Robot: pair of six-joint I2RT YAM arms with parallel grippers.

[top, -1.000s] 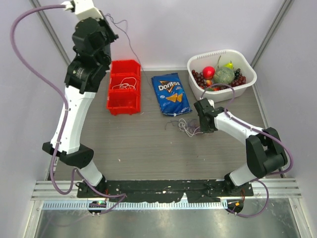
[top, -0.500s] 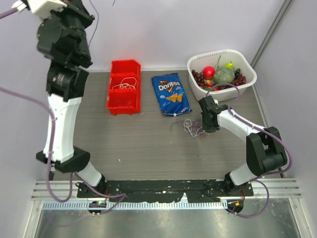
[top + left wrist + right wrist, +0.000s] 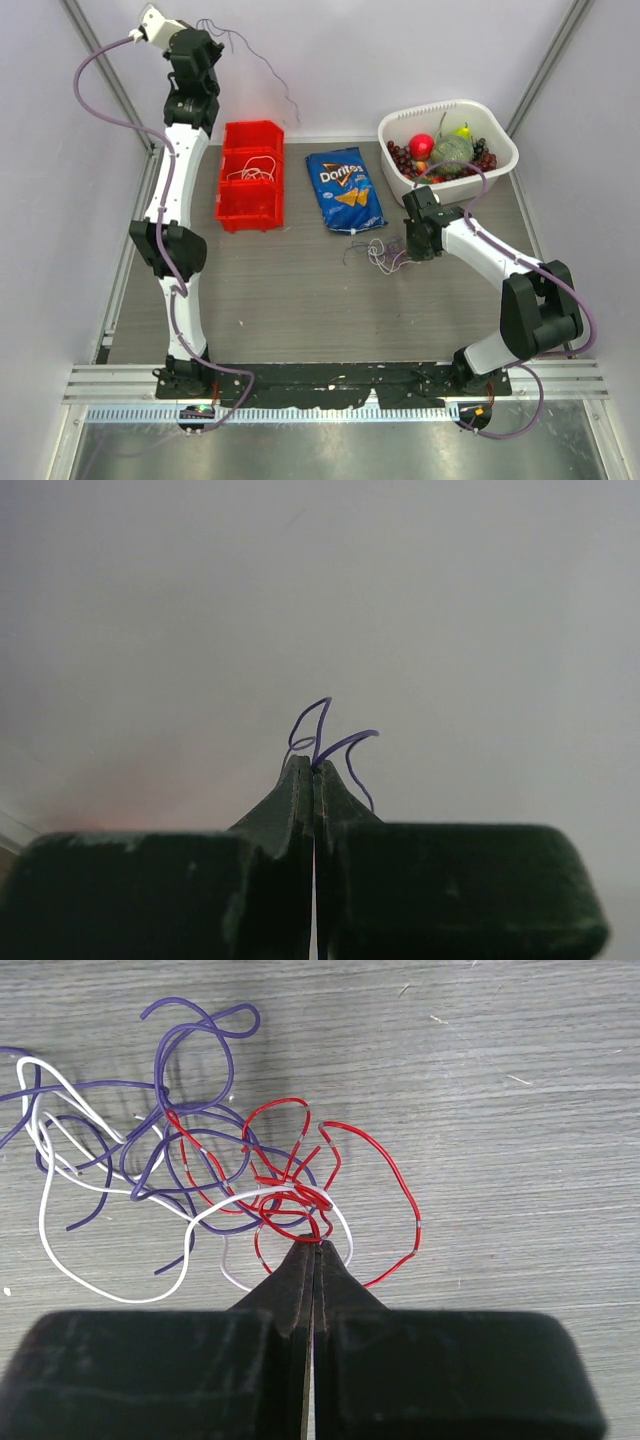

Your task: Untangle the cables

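The cables [image 3: 380, 257] lie as a small tangle of white, red and purple loops on the table, right of centre. My right gripper [image 3: 409, 249] sits at the tangle's right edge. In the right wrist view it [image 3: 314, 1241] is shut on a red cable [image 3: 385, 1155] among white [image 3: 45, 1210] and purple [image 3: 190, 1040] loops. My left gripper [image 3: 203, 30] is raised high at the back left, shut on a single purple cable [image 3: 262, 65] that hangs to its right in front of the wall. In the left wrist view the gripper [image 3: 314, 765] pinches that purple cable [image 3: 322, 725].
A red bin [image 3: 232, 205] at the back left holds white cables [image 3: 255, 170]. A blue Doritos bag [image 3: 345, 190] lies behind the tangle. A white basket [image 3: 500, 150] of fruit stands at the back right, close to the right arm.
The left arm swung out to the far left and then back, and now stretches up toward the back wall with the purple cable. The right gripper has stayed at the tangle.
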